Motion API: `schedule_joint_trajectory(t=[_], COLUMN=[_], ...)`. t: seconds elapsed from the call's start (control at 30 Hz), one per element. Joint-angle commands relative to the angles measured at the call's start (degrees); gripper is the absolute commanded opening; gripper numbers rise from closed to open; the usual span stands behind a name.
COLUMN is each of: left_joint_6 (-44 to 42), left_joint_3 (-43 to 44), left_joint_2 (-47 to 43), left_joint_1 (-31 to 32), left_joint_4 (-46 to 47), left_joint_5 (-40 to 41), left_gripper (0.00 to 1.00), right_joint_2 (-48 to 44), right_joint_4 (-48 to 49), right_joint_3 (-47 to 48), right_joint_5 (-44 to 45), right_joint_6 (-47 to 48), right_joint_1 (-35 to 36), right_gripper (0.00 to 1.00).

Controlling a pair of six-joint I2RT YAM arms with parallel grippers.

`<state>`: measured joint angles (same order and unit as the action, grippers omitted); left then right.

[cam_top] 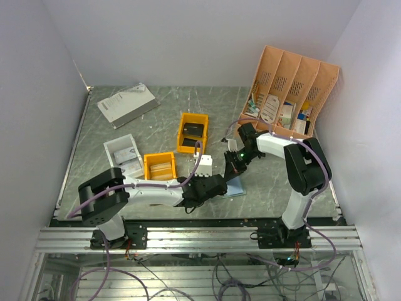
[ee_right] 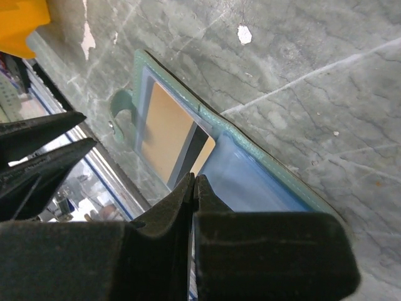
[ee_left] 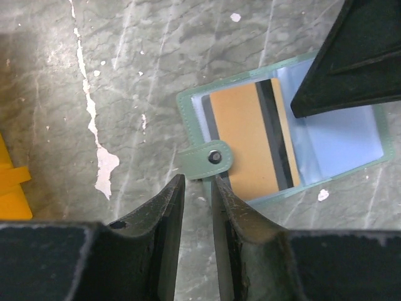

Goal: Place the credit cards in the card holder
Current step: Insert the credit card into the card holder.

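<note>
I have the card holder (ee_left: 338,144) lying open and flat on the table (cam_top: 282,188), near the front edge, between the two arms. Its light blue inside faces up. A tan card (ee_left: 241,138) with a dark stripe sits in the half nearer the left arm, under the clear pocket.

The holder's snap tab (ee_left: 210,157) sticks out from that same side and points at my left gripper (ee_left: 195,182). That pincer is low over the table with its fingers a little apart. Bare table shows through the narrow gap and nothing is between them. The tab lies just ahead of the tips, and from the left wrist view I cannot tell whether it touches them.

My right gripper (ee_right: 193,182) comes in from the other side and hangs over the blue inside of the holder. Its fingers are pressed together with no gap, and I see nothing pinched in them. The tips are just beside the striped end of the card. I cannot tell whether they rest on the plastic or sit just above it.

Further back on the table, two yellow bins (cam_top: 192,132) stand left of the centre, with a white tray (cam_top: 124,155) beside the nearer one. A peach organiser (cam_top: 291,94) leans at the far right corner, holding papers in its slots.
</note>
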<state>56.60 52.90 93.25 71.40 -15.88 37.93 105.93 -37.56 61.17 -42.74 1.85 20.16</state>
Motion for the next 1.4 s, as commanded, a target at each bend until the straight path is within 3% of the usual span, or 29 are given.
schedule_joint_trajectory(t=[0.0,0.43,1.37], left_joint_6=[1.12,0.53,-1.22], left_joint_3=[-2.49,-0.03,1.23], left_joint_2=[-2.27,5.19,10.45], left_joint_1=[-1.22,-2.31,-3.15], left_joint_4=[3.70,0.60,3.06], left_joint_5=[-1.96,-3.85,-8.20], left_gripper=[0.32,0.16,0.14], right_joint_2=[1.91,3.87,6.02], right_joint_4=[0.31,0.38,2.38], right_joint_3=[-0.41,-0.18,1.06], right_joint_5=[3.17,5.21,-4.30], right_joint_6=[-0.33,-0.75,-1.17], right_joint_1=[1.17,2.90,3.66], right_gripper=[0.00,0.00,0.00])
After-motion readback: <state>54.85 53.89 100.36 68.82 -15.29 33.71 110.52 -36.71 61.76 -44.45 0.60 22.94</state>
